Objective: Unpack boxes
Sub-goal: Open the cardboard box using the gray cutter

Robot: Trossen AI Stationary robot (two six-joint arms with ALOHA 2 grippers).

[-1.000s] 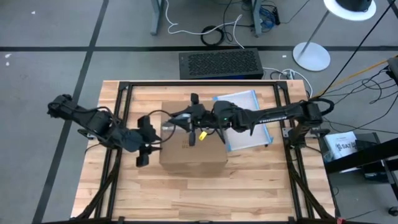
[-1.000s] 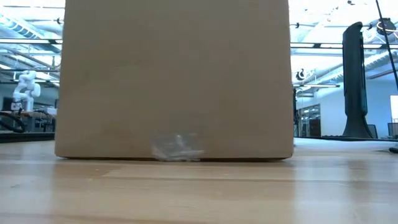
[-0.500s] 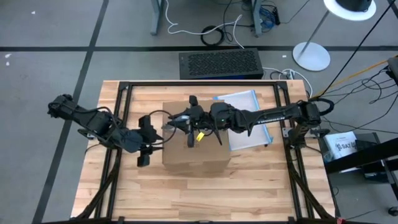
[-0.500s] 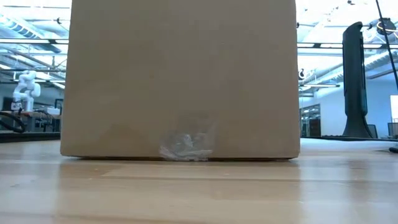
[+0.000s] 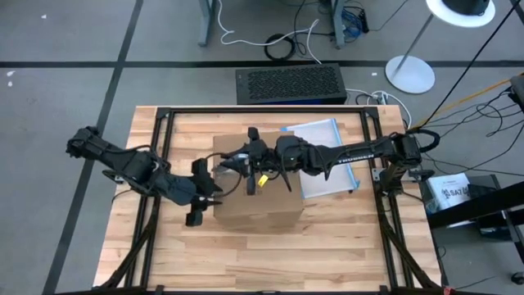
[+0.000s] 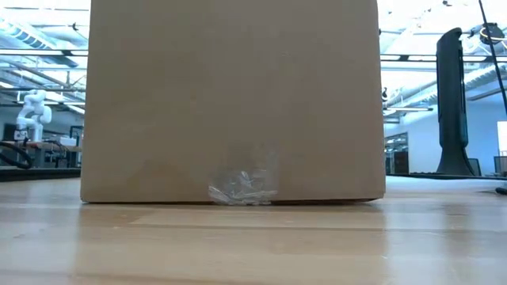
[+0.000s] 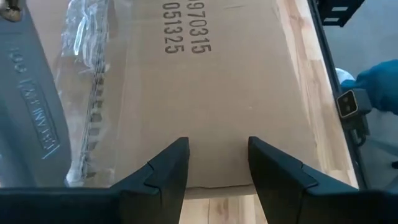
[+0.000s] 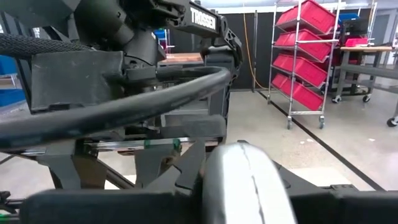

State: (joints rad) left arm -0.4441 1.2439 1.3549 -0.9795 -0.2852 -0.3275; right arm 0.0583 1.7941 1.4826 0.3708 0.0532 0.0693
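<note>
Left gripper (image 5: pixel 206 197) sits at the centre-left of the high view, at the left edge of the plain brown corrugated cardboard box (image 5: pixel 255 187), which fills the middle of the frame on the pale wooden slatted table (image 5: pixel 270 262). Right gripper (image 5: pixel 235 161) reaches in from the right and lies over the box's top left part; whether its fingers are parted or closed cannot be told. A clear plastic pouch with a blue edge (image 5: pixel 321 160) lies to the right of the box, partly under the right arm. A black grille-topped unit (image 5: pixel 291 83) stands at the upper centre, beyond the table.

Low view: the box's flat brown face covers most of the frame, a crumpled bit of clear tape (image 6: pixel 242 186) at its lower middle, where it meets the table.

Left wrist view: two dark fingers (image 7: pixel 168 171) stand apart with nothing between them, over the box's surface, which shows dark printed digits (image 7: pixel 185 28) at the top and a glossy tape strip (image 7: pixel 87 93) at the left.

Right wrist view: dark arm parts and a cable fill the frame; red bins on a wire rack (image 8: pixel 311 53) show at the upper right.
</note>
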